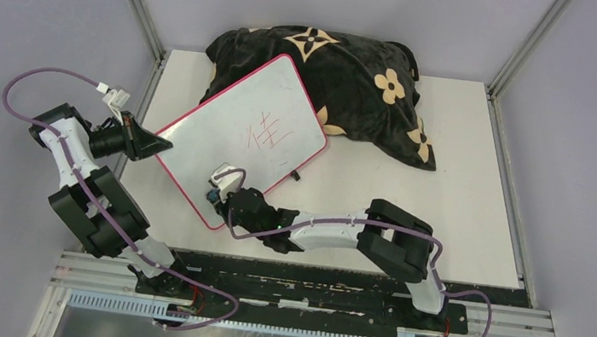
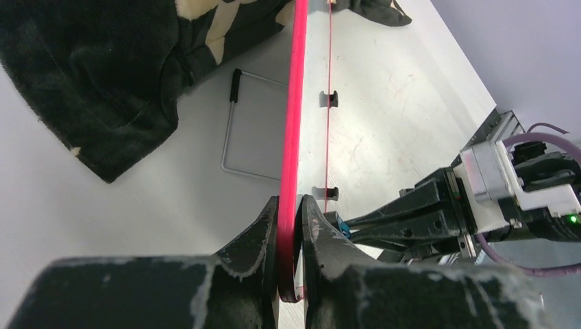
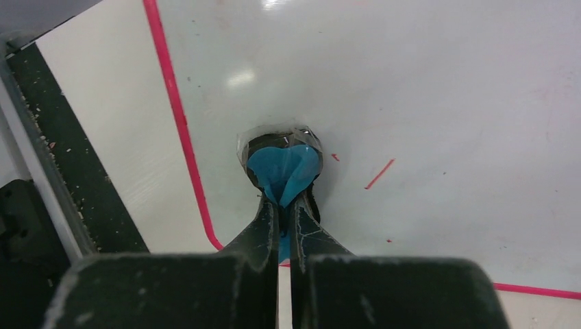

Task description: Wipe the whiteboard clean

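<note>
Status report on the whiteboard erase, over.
Left gripper shut on whiteboard edge. Right gripper shut on blue pad, at near corner. Red marks unerased. Cushion behind, not blocking.

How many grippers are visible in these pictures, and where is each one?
2. The left gripper clamps the pink rim of the whiteboard at its left corner. The right gripper, shut on a blue pad, holds it on the board's near end. None seems hidden.

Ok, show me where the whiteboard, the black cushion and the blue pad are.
whiteboard (image 1: 228, 121), top external view, on a bare stretch of its white face.
black cushion (image 1: 352, 70), top external view, on dark fabric between the flowers.
blue pad (image 3: 282, 170), right wrist view, on its blue middle.
</note>
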